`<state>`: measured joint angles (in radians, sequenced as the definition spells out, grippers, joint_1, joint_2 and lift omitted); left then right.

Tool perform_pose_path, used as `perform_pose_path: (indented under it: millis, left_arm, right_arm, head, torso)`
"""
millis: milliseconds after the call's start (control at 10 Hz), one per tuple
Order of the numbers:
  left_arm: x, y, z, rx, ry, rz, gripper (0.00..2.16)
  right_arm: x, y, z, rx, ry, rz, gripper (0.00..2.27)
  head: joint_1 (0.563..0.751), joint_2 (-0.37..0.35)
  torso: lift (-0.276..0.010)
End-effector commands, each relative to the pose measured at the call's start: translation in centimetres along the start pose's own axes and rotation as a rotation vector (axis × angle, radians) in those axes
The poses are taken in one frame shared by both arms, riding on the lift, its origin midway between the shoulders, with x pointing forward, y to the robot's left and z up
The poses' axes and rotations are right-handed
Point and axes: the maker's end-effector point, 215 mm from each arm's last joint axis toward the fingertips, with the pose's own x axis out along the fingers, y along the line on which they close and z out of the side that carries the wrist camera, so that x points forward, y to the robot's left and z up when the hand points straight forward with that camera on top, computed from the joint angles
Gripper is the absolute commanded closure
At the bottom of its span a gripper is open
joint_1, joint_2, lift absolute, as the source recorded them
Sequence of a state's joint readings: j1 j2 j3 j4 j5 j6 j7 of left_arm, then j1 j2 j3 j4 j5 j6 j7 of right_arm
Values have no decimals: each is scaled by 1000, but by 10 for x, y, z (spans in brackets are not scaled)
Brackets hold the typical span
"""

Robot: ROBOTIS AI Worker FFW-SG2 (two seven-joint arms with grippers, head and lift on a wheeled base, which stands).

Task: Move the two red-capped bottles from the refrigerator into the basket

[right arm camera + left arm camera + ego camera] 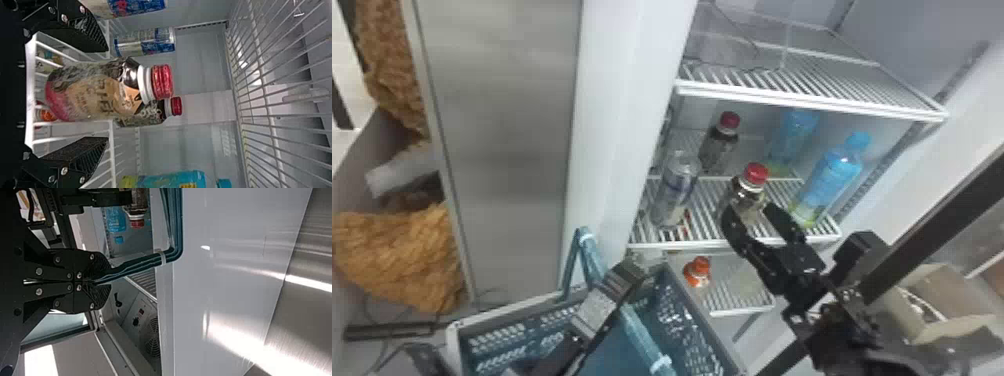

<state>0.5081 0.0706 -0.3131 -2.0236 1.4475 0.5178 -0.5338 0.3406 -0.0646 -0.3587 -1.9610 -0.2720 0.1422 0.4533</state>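
Note:
My right gripper [756,219] is at the middle shelf, its fingers spread on either side of the front red-capped bottle [755,181]. In the right wrist view that bottle [98,92] stands between the fingers of the right gripper [102,94], with gaps on both sides. Farther back on the same shelf is the second red-capped bottle [721,145], partly hidden behind the first in the right wrist view. The left gripper [630,272] is over the basket [677,300]; in the left wrist view the left gripper [98,282] is closed around the blue-green basket handle [137,264].
A can [677,190] stands left of the front bottle, and blue bottles [832,175] stand to its right. An orange-capped bottle [699,272] is on the lower shelf. The upper wire shelf [807,100] hangs over the bottles. A cardboard box [932,305] is at the right.

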Motion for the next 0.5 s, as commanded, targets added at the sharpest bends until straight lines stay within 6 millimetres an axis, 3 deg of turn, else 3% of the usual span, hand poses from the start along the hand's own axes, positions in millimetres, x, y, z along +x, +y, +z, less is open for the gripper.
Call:
perform_pose_path:
  millis: [0, 400]
  left_arm:
    - [-1, 0, 0, -2, -1, 1, 1204]
    - [-1, 0, -1, -4, 1, 1, 1204]
  right_arm:
    - [5, 0, -2, 2, 5, -3, 223]
    - [31, -7, -8, 11, 11, -6, 223]
  head:
    - [695, -350]
    - [695, -350]
  torso:
    - [0]
    - [0]
